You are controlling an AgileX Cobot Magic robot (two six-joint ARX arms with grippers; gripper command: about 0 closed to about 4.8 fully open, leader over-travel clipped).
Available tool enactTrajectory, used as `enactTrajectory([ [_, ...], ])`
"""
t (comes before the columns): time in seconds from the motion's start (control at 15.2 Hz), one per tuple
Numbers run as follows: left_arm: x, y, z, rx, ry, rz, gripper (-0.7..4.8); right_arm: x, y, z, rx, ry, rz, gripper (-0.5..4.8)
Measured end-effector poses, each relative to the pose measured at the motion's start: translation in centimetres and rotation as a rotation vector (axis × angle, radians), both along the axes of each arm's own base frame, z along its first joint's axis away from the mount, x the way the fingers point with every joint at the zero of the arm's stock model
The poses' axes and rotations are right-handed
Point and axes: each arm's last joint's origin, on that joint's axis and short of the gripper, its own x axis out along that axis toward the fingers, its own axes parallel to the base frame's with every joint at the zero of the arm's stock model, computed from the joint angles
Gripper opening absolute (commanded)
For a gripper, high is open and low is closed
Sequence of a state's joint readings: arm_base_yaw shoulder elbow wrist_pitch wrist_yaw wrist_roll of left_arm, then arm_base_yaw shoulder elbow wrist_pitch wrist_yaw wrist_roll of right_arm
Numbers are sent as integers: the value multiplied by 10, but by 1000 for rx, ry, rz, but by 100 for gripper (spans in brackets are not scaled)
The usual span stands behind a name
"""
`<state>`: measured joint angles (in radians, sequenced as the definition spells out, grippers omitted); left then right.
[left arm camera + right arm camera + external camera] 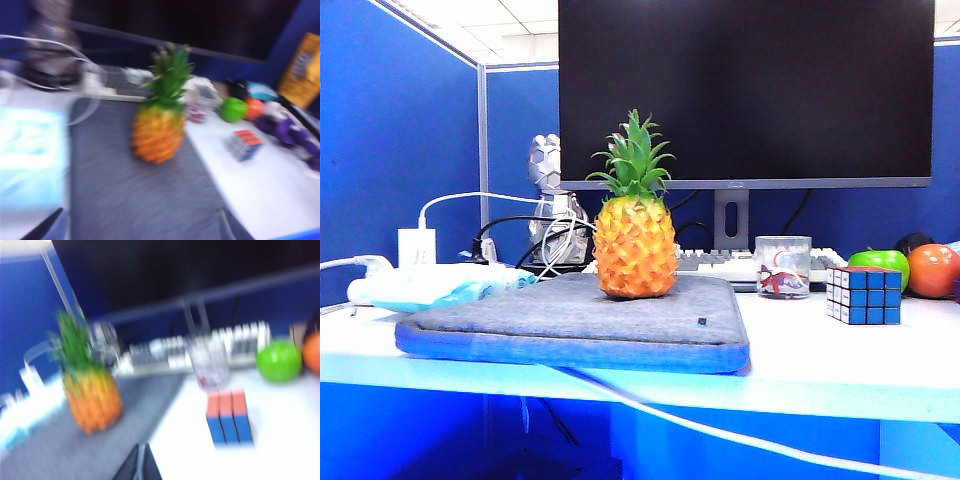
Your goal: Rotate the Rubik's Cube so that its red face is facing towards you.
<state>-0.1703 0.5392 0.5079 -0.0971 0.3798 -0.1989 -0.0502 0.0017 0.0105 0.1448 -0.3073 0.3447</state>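
Standing near the right end of the white desk (pixel 800 370) is the small Rubik's Cube (pixel 864 294) of coloured squares in a black grid, its blue-squared side turned to the front edge in the exterior view, a white-squared side on its left; the red face (pixel 226 403) of orange-red squares lies on top, as both wrist views show through heavy blur. Just behind and left of the cube sits a clear glass tumbler (pixel 783 266) with a red pattern, and behind that a pale keyboard (pixel 720 264) under a large black monitor (pixel 745 90). Right of the cube, near the desk's end, rest a green apple (pixel 881 261) and an orange-red round fruit (pixel 933 270), touching or nearly so. Well apart to the left, an orange plastic pineapple (pixel 635 235) with green leaves stands upright on a grey fabric pad (pixel 570 325) edged in blue. White cables (pixel 470 200) and a white charger block (pixel 417 246) lie at the far left. The left claw (pixel 137 227) shows only as two dark tips at the frame's edge, spread wide over the pad, holding nothing. The right claw (pixel 139 465) shows dark fingers pressed together, empty, short of the cube.
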Motion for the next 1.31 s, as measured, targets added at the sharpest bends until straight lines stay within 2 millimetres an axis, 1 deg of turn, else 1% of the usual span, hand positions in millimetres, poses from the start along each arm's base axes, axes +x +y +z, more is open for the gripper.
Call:
enactTrajectory([
  [0.07, 26, -7, 13, -5, 38, -76, 404, 0, 1, 3, 11, -27, -9, -1],
  [0.13, 51, -17, 18, -7, 97, -164, 404, -1, 1, 5, 18, -33, -33, -1],
  [0.2, 86, -38, 26, 8, 133, -262, 403, -1, 1, 15, 14, -29, -75, -1],
  [0.26, 111, -56, 32, 47, 129, -326, 403, -1, 0, 33, -20, -35, -103, -1],
  [0.33, 126, -70, 38, 89, 101, -371, 403, 3, -1, 51, -49, -21, -126, -1],
  [0.39, 139, -86, 44, 121, 65, -405, 403, 12, -1, 62, -71, 30, -144, -1],
  [0.46, 152, -103, 44, 153, 44, -438, 402, 30, -1, 73, -85, 141, -143, -1],
  [0.53, 162, -115, 35, 185, 57, -475, 402, 54, -2, 79, -95, 272, -137, -1],
  [0.59, 174, -129, 24, 212, 87, -507, 402, 82, -2, 80, -103, 391, -126, -1],
  [0.66, 180, -139, 16, 229, 100, -525, 401, 104, -1, 79, -105, 474, -88, -1],
  [0.72, 182, -150, 10, 252, 100, -555, 398, 129, 0, 78, -100, 531, -21, -1],
  [0.79, 181, -168, 8, 320, 59, -548, 398, 158, 3, 76, -87, 582, 67, -1],
  [0.92, 179, -189, 11, 407, -15, -527, 398, 186, 3, 74, -104, 613, 91, -1],
  [1.05, 178, -211, 6, 429, -31, -563, 398, 201, 3, 72, -125, 632, 98, -1],
  [1.12, 179, -221, 0, 429, -21, -575, 398, 209, 2, 67, -144, 651, 102, -1],
  [1.31, 180, -227, 5, 414, -58, -570, 398, 221, -5, 36, -160, 797, 105, -1],
])
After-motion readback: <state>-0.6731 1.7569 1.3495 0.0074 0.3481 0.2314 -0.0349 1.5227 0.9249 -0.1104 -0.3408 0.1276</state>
